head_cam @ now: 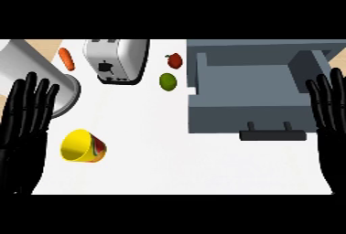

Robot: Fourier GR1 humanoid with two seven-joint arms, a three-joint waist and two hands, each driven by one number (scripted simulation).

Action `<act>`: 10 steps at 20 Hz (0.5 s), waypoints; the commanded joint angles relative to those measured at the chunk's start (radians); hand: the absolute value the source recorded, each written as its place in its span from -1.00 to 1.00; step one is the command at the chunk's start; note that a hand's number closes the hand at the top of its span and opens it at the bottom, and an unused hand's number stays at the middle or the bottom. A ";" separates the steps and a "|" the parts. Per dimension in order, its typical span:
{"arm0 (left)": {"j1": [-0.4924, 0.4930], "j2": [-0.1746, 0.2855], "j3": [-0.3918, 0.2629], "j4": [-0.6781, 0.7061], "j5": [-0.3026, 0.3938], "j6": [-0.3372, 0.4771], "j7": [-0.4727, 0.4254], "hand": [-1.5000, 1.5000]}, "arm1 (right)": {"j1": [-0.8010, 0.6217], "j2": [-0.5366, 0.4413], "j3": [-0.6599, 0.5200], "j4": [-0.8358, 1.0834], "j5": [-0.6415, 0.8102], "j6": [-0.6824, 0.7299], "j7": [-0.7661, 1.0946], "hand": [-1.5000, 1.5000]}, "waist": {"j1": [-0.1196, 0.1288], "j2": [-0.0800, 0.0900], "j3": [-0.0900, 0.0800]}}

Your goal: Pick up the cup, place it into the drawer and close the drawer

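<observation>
A yellow cup (82, 146) with a red patch stands upright on the white counter (175, 160) at the lower left, its mouth facing up. Just left of it my left hand (25, 123) rests open with fingers pointing up. The grey drawer (246, 91) stands open at the upper right, its dark handle (272, 134) facing me, and nothing shows inside it. My right hand (331, 114) rests open at the right edge, beside the drawer's right wall.
A silver toaster (115, 59) stands at the back, with a carrot (65, 57) to its left. A green fruit (167, 81) and a red fruit (174, 60) lie between toaster and drawer. A large grey cylinder (40, 73) sits at the back left.
</observation>
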 commanded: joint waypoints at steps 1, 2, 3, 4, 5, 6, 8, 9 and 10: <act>-0.006 0.048 0.024 -0.042 0.038 -0.051 0.027 -1.00 | 0.012 -0.001 -0.017 0.045 0.000 0.011 -0.059 -1.00 | -0.002 -0.003 -0.040; 0.047 0.073 0.059 -0.016 0.128 -0.127 -0.035 -1.00 | -0.005 0.005 0.004 0.003 0.015 -0.003 -0.020 -1.00 | 0.000 -0.004 -0.041; 0.019 0.109 0.104 0.026 0.179 -0.179 -0.072 -1.00 | 0.044 0.032 0.040 0.028 0.059 -0.015 -0.068 -1.00 | -0.003 -0.002 -0.041; 0.072 0.154 0.156 0.009 0.276 -0.262 -0.104 -1.00 | 0.019 0.003 -0.001 0.000 0.000 0.008 -0.022 -1.00 | 0.002 -0.004 -0.042; 0.062 0.193 0.183 0.003 0.350 -0.321 -0.087 -1.00 | 0.032 0.001 -0.010 0.022 0.004 0.011 -0.051 -1.00 | 0.004 -0.004 -0.042; 0.115 0.203 0.188 -0.028 0.399 -0.365 -0.089 -1.00 | 0.020 -0.005 -0.006 -0.059 -0.007 0.000 0.040 -1.00 | 0.006 -0.008 -0.043; 0.128 0.118 0.188 0.095 0.508 -0.279 0.046 -1.00 | 0.042 -0.041 0.054 0.015 -0.032 0.086 0.095 -1.00 | 0.010 -0.001 -0.044; 0.141 0.170 0.235 0.111 0.572 -0.340 0.049 -1.00 | 0.028 -0.041 0.027 0.067 -0.044 0.086 0.066 -1.00 | 0.014 0.000 -0.042; 0.150 0.178 0.257 0.150 0.573 -0.357 0.028 -1.00 | -0.020 -0.049 0.018 0.054 -0.068 0.087 0.131 -1.00 | 0.008 -0.001 -0.042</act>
